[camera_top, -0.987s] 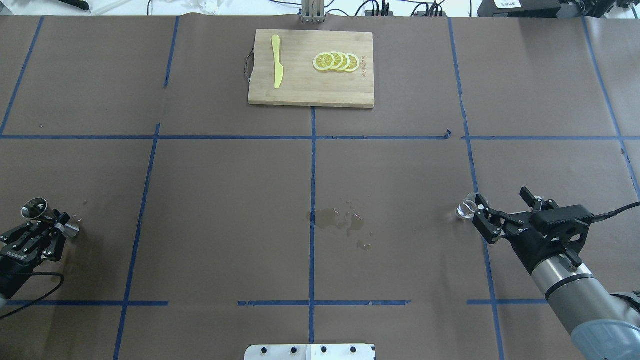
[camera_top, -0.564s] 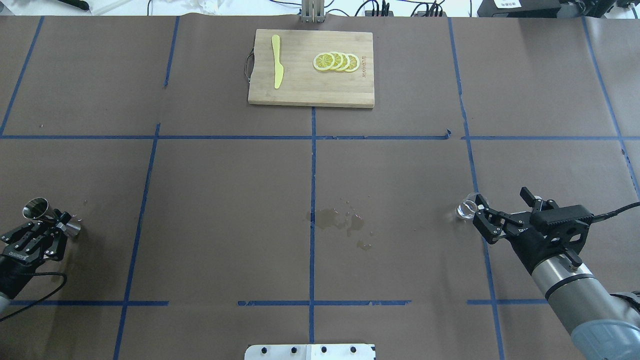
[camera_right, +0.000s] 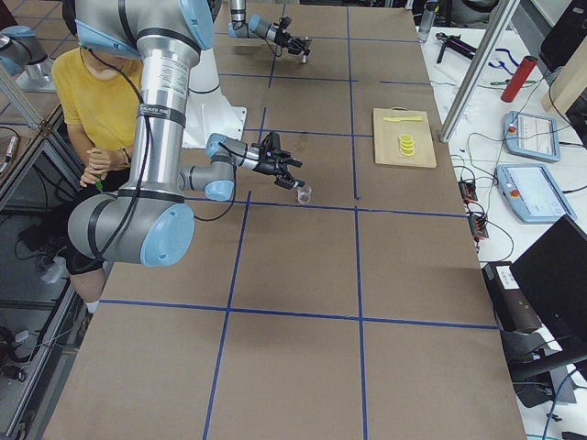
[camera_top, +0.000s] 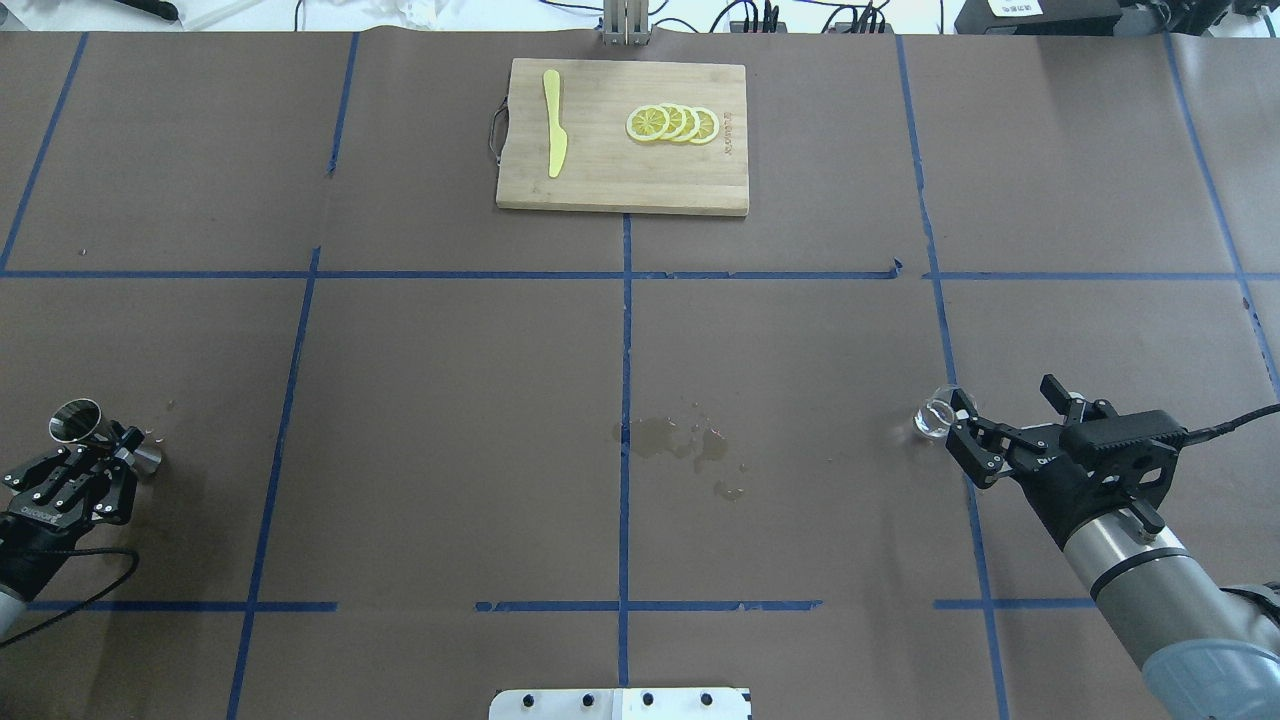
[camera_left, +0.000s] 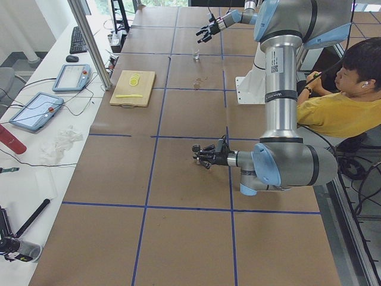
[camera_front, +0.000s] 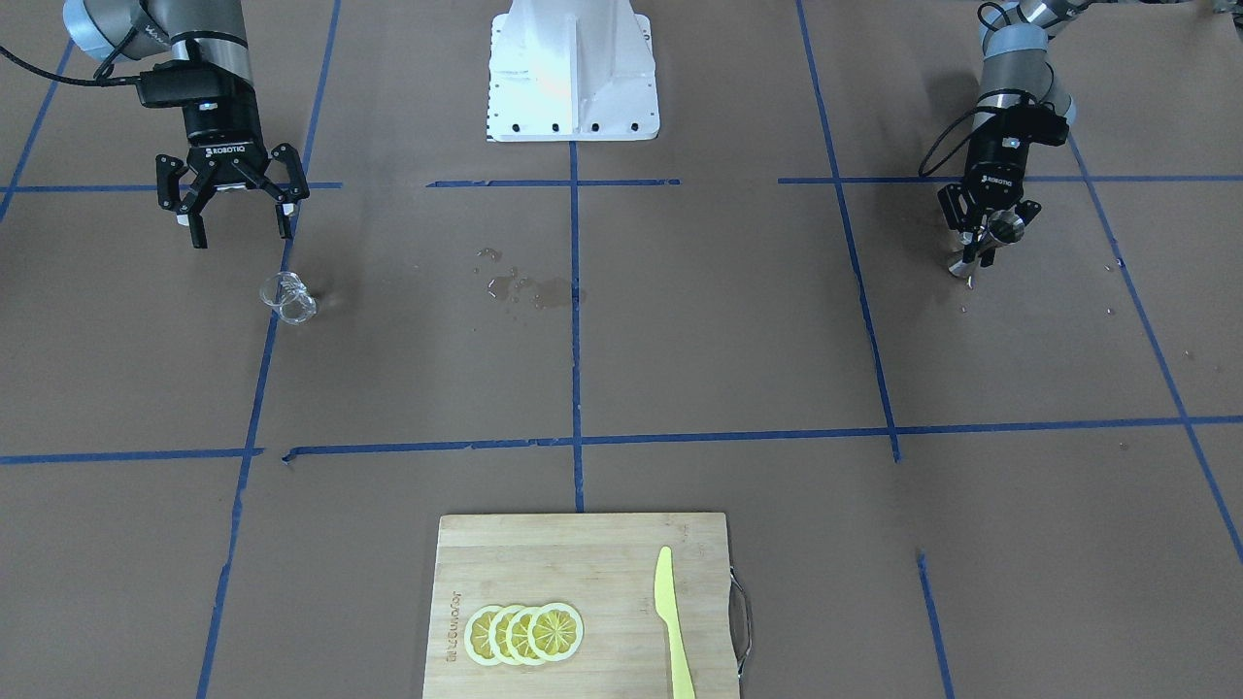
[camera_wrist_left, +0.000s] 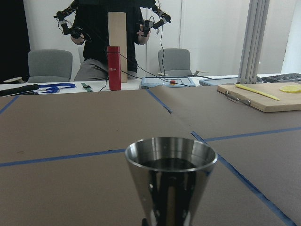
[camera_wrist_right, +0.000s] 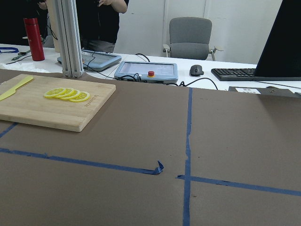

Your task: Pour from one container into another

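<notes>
Papered tabletop [camera_top: 450, 400]: right hand [camera_front: 243, 233] spread, empty, near standing glass cup [camera_front: 287, 297]; left hand [camera_top: 112, 448] clamps jigger [camera_top: 75, 422]. Pour likely done; next, release jigger upright.

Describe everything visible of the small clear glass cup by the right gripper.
The small clear glass cup is transparent and round-rimmed. It stands upright on the brown paper-covered table, beside a blue tape line. Nothing grips it: the open right gripper hangs just short of it. Whether it holds liquid cannot be told.
</notes>
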Controlling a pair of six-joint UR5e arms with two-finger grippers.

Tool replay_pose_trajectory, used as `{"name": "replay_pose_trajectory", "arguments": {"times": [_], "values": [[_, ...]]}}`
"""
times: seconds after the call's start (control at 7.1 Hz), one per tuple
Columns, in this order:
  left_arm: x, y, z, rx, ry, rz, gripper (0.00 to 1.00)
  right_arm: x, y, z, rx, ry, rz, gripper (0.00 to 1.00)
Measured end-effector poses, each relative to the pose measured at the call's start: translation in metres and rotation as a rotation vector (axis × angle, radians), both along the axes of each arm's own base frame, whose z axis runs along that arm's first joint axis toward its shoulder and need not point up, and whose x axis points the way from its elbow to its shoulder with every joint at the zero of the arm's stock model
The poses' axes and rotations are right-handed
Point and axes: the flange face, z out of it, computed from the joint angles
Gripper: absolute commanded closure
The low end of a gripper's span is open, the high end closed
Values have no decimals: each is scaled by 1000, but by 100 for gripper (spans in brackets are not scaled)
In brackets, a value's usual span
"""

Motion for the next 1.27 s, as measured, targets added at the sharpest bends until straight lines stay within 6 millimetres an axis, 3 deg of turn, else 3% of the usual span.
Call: {"name": "replay_pose_trajectory", "arguments": {"times": [0.14, 0.28, 0.42, 0.56, 1.27], "values": [[1, 1, 0, 0, -1, 2, 95, 0, 0, -1, 0, -2, 0, 0], [1, 2, 0, 0, -1, 5, 78, 1, 0, -2, 0, -3, 0, 0], [2, 2, 0, 0, 0, 9, 7, 0, 0, -1, 0, -3, 0, 0], [3, 3, -1, 0, 3, 12, 0, 0, 0, -1, 0, -2, 0, 0], [2, 4, -2, -1, 15, 16, 0, 1, 0, -4, 1, -8, 1, 0]]}}
